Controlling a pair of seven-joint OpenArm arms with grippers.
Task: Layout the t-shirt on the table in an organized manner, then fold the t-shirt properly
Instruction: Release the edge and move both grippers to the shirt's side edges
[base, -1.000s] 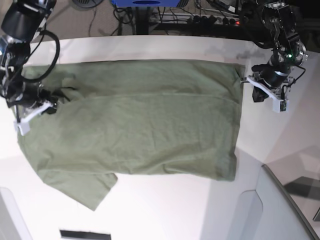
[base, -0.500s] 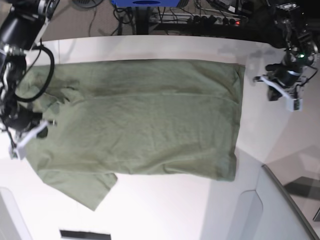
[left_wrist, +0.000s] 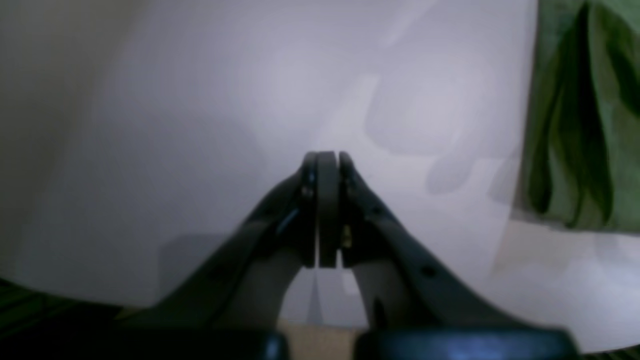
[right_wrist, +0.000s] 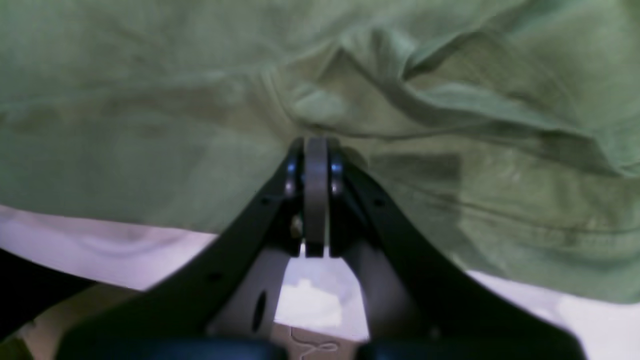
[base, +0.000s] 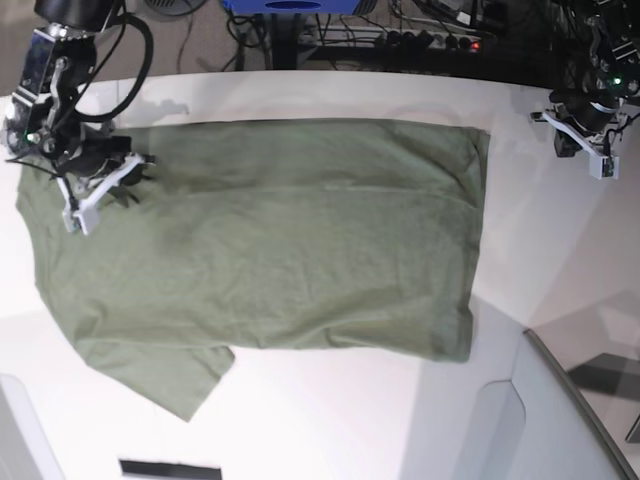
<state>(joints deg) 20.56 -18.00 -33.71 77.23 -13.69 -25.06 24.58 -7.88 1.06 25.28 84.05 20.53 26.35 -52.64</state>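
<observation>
Both grippers are sitting closed, holding nothing: my right gripper (base: 75, 200) is hovering over the t-shirt (base: 280, 240) (spread on the table (base: 330, 420)), my left gripper (base: 585, 140) is hanging off-cloth.

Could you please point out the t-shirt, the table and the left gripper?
t-shirt (base: 270, 240): base view, middle of the body.
table (base: 330, 410): base view, bare near surface.
left gripper (left_wrist: 322, 165): left wrist view, shut tips.

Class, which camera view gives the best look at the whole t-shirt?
The base view: it shows the entire t-shirt spread across the table, sleeve included. The right wrist view shows mostly wrinkled green fabric up close; the left wrist view catches just a folded edge at its right side.
</observation>
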